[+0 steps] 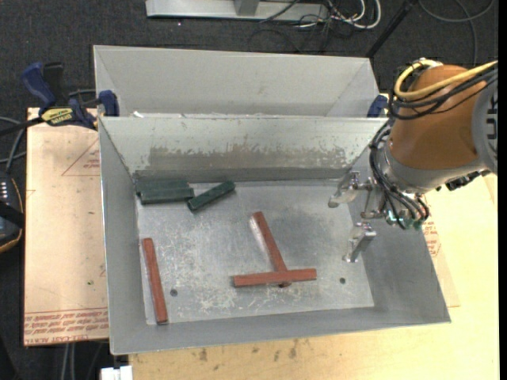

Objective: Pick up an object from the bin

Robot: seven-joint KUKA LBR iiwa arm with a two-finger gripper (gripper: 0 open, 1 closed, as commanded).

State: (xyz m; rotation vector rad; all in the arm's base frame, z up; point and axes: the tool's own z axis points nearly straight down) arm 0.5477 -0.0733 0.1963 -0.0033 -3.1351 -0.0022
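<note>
My gripper [349, 220] hangs at the right side of the bin, its two fingers spread wide and open, with nothing between them. To its left on the bin floor lie two red-brown sticks: a slanted one [268, 246] whose lower end meets a level one [273, 278], so that they form an upside-down T. The gripper is apart from both, a short way to the right of the level stick's end.
Two dark green blocks [164, 191] [211, 195] lie by the back wall at the left. A third red-brown stick [154, 280] lies along the left wall. The arm's orange cover and cables stand over the bin's right rim.
</note>
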